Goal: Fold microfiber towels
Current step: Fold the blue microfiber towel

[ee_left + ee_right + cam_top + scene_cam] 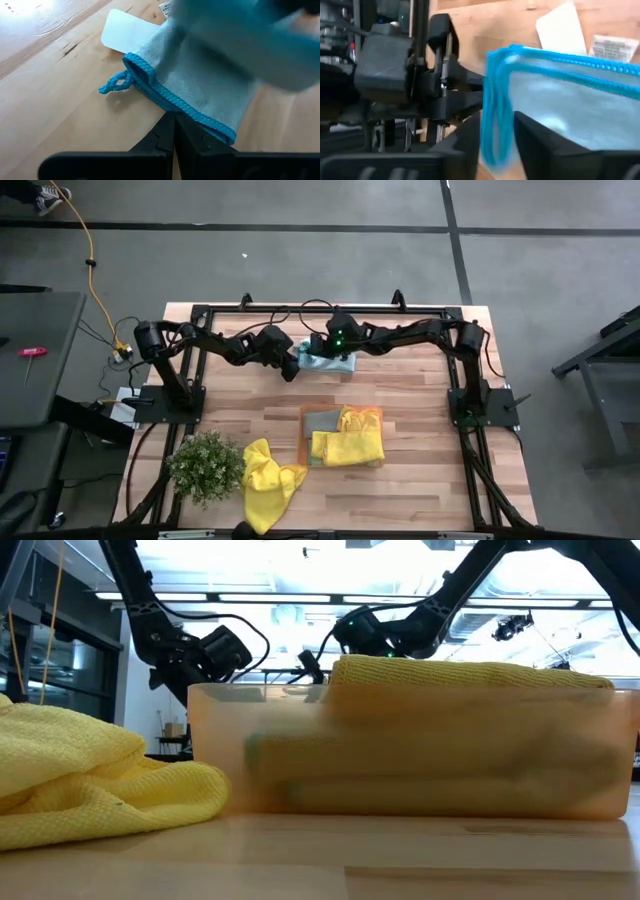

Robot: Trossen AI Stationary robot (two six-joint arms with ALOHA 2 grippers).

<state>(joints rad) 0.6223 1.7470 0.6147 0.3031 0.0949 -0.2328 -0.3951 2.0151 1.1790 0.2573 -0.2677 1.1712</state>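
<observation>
Left gripper [172, 131]: jaws closed on blue towel [200, 90] hem.
Right gripper [495, 142]: jaws parted around towel's edge.
Risk: fold could spring open if released.

Fuzzy cloth blue towel [200, 95], smooth pale wood table [60, 115], translucent plastic tray [420, 770].

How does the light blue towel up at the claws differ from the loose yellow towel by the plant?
The light blue towel lies at the far edge between both claws; the yellow towel sits untouched at the near edge. The blue one is flatter and partly folded; the yellow one is crumpled. Both rest on the table.
</observation>
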